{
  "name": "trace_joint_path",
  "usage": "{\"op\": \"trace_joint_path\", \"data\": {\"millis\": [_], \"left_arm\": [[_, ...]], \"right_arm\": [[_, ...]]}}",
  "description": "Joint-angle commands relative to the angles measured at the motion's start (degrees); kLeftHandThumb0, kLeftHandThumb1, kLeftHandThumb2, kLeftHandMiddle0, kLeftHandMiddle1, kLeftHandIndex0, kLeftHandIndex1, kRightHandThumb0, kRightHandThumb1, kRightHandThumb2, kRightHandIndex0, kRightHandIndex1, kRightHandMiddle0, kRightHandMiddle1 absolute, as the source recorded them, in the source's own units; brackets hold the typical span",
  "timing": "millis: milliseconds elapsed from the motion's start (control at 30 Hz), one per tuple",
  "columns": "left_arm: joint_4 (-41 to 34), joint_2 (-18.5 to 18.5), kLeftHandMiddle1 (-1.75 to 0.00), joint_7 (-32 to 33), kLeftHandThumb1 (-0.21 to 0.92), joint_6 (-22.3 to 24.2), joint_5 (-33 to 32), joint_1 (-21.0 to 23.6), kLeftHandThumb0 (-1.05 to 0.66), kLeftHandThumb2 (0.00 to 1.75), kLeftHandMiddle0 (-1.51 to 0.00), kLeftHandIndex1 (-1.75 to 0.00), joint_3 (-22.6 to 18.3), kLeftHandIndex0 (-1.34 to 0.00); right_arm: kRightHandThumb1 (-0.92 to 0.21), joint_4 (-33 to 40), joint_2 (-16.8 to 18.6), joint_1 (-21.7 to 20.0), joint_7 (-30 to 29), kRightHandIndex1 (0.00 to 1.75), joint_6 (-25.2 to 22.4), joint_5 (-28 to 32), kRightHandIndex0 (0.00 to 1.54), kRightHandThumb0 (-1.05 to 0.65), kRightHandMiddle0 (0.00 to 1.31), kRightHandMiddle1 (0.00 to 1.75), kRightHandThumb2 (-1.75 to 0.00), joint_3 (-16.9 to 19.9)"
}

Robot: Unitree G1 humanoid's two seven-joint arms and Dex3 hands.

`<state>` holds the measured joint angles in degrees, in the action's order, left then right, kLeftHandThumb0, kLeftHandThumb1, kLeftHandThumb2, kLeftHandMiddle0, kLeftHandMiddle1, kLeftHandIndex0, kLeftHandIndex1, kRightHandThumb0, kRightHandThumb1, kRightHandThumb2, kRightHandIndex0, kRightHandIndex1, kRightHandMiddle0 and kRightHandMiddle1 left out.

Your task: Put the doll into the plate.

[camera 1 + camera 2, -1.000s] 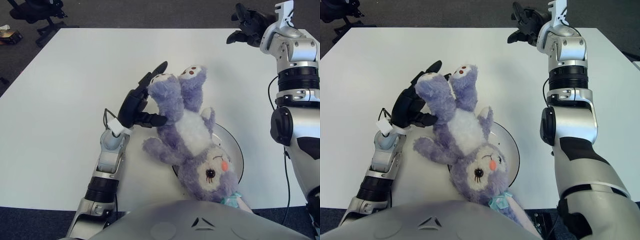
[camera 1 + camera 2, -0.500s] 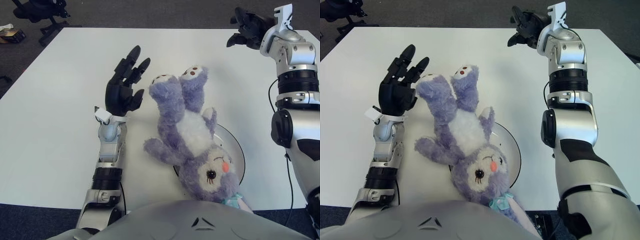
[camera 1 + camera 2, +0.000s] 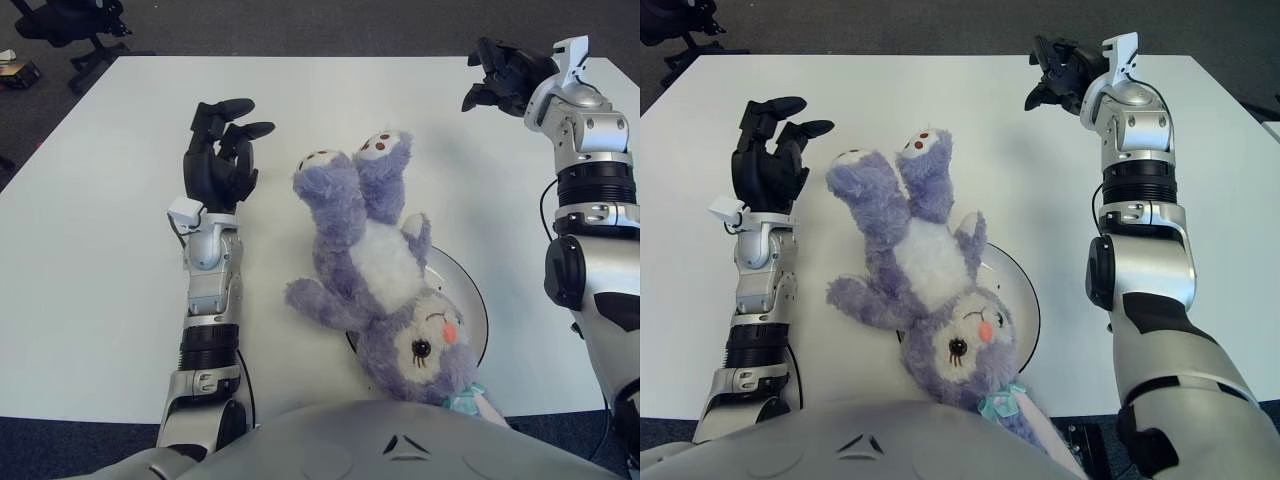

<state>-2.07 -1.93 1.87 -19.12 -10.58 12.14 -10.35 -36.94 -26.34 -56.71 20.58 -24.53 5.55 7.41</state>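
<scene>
The purple doll [image 3: 385, 275] lay on its back with its head and shoulders over the white plate [image 3: 470, 300] at the near edge of the tabletop [image 3: 120, 200], its 2 legs reaching past the plate's far rim. The left hand [image 3: 220, 150] stood left of the doll's feet, apart, fingers loosely spread and holding nothing. Farther off, right of the doll, the right hand [image 3: 1060, 75] hung with fingers curled, empty.

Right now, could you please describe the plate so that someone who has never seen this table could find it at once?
On the white table, look near the front edge, right of centre. The plate is a round white dish with a dark rim, mostly covered by the purple plush doll lying across it, head towards the robot.
</scene>
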Motion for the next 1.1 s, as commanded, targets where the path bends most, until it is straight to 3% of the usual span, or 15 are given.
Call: {"op": "trace_joint_path", "data": {"millis": [0, 67, 200, 400, 533, 767, 867, 967, 1067], "left_arm": [[0.7, 0.8, -1.59, 1.4, 0.91, 1.7, -1.5, 1.7, -0.01, 0.42, -0.37, -1.5, -2.2, -0.24], [1.7, 1.0, -1.59, 1.5, 0.9, 2.4, -2.4, 2.5, -0.01, 0.44, -0.33, -1.53, -3.1, -0.27], [3.1, 0.9, -1.71, 2.4, 0.73, 4.7, -4.5, 4.1, -0.01, 0.66, -0.39, -1.36, -4.7, -0.41], [2.7, 0.7, -1.74, 3.7, 0.62, 9.2, -6.6, 4.9, -0.01, 0.83, -0.44, -1.36, -5.8, -0.45], [0.8, 0.9, -1.75, 5.5, 0.58, 16.9, -9.2, 5.0, -0.01, 0.89, -0.46, -1.41, -6.3, -0.44], [-0.5, 2.2, -1.75, 5.1, 0.52, 24.6, -10.4, 4.9, -0.01, 0.99, -0.48, -1.48, -6.1, -0.43], [-0.5, 5.8, -1.75, 0.3, 0.49, 32.1, -12.9, 4.9, -0.01, 1.04, -0.5, -1.49, -5.0, -0.45], [-0.1, 10.0, -1.75, -6.1, 0.7, 37.9, -15.5, 4.9, -0.24, 0.8, -0.71, -1.66, -4.1, -0.33], [0.8, 11.7, -1.75, -9.8, 0.77, 38.9, -16.2, 5.3, -0.32, 0.7, -0.8, -1.72, -3.9, -0.29]], "right_arm": [[-0.92, 0.7, -1.1, 1.1, -0.4, 0.87, 1.3, -1.0, 0.91, -0.35, 0.27, 1.67, -0.45, -0.3], [-0.92, 0.6, -1.3, 1.4, -0.3, 0.87, 1.6, -1.3, 0.91, -0.35, 0.27, 1.67, -0.45, -0.5], [-0.92, 0.6, -1.4, 2.4, -0.3, 0.88, 2.8, -1.6, 0.9, -0.35, 0.27, 1.67, -0.45, -0.6], [-0.92, 0.6, -1.0, 4.1, -0.5, 0.88, 5.0, -1.6, 0.89, -0.35, 0.28, 1.66, -0.45, -0.2], [-0.92, 1.7, 0.1, 6.7, -2.0, 0.89, 7.9, -1.4, 0.89, -0.35, 0.27, 1.67, -0.46, 0.6], [-0.92, 4.6, 2.2, 11.1, -6.1, 1.03, 13.6, -2.5, 0.85, -0.35, 0.24, 1.71, -0.48, 0.4], [-0.92, 5.3, 2.9, 13.1, -7.7, 1.08, 18.4, -3.0, 0.83, -0.35, 0.22, 1.72, -0.49, 0.3], [-0.92, 5.4, 3.5, 14.3, -9.3, 1.1, 22.5, -3.6, 0.82, -0.35, 0.22, 1.73, -0.5, 0.2], [-0.92, 5.5, 4.3, 15.1, -11.4, 1.11, 25.2, -4.0, 0.82, -0.35, 0.22, 1.73, -0.5, 0.5]]}}
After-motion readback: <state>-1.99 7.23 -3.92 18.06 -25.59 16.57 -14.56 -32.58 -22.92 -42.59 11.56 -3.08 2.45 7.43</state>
